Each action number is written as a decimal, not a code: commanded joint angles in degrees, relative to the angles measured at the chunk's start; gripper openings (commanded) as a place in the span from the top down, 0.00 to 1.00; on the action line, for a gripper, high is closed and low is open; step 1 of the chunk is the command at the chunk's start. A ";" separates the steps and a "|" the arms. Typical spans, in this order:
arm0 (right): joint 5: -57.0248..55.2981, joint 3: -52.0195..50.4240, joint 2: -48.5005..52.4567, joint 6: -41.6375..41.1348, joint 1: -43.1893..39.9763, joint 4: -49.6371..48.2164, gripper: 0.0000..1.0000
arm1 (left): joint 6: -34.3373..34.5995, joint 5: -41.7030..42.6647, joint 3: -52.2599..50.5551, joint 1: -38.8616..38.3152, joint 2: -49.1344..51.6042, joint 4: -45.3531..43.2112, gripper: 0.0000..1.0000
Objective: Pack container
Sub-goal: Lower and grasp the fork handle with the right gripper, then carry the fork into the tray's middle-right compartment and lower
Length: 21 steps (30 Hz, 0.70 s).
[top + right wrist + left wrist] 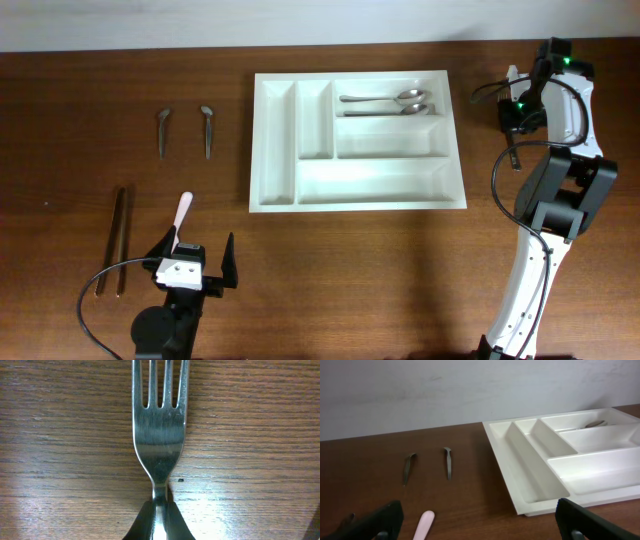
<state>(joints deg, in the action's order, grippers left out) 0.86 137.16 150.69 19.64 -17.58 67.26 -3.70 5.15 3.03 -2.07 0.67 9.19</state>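
Observation:
The white five-compartment container (258, 140) lies at the table's middle; it also shows in the left wrist view (520, 485). Two metal spoons (388, 103) lie in its top right compartment. My right gripper (516, 118) is to the right of the container, over the table. In the right wrist view it (159, 520) is shut on the neck of a metal fork (159, 425), tines pointing away above the wood. My left gripper (195, 255) is open and empty at the front left, just behind a pink-handled utensil (183, 212), which lies on the table.
Two small metal utensils (163, 130) (207, 128) lie left of the container, also seen in the left wrist view (409, 467) (447, 462). A pair of brown sticks (117, 240) lies at the far left. The right arm's base stands at the front right.

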 commanded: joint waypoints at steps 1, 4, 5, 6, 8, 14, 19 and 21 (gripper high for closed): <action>-1.53 -2.23 1.79 -0.17 0.00 -0.26 0.96 | -0.92 -0.42 -0.37 0.42 -0.37 -0.17 0.01; -1.55 -2.23 1.79 -0.66 0.00 -0.48 0.96 | -0.92 -0.42 -0.37 0.42 -0.37 -0.17 0.01; -1.49 -2.23 1.79 -1.40 0.02 -0.66 0.96 | -0.92 -0.42 -0.37 0.42 -0.37 -0.17 0.01; -1.49 -2.16 1.77 -2.36 0.07 -0.76 0.96 | -0.92 -0.42 -0.37 0.42 -0.37 -0.17 0.01; -1.33 -1.18 1.73 -3.89 0.26 -0.57 0.96 | -0.92 -0.42 -0.37 0.42 -0.37 -0.17 0.01; -1.14 8.26 0.94 -6.75 1.86 3.69 0.96 | -0.92 -0.42 -0.37 0.42 -0.37 -0.17 0.01; 0.48 21.92 -0.55 -12.59 3.45 9.68 0.96 | -0.92 -0.42 -0.37 0.42 -0.37 -0.17 0.01; 1.84 27.71 -0.90 -15.69 4.26 12.52 0.96 | -0.92 -0.42 -0.37 0.42 -0.37 -0.17 0.01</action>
<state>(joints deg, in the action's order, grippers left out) 0.60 157.07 152.09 9.87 -15.00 77.89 -3.70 5.15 3.03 -2.07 0.67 9.19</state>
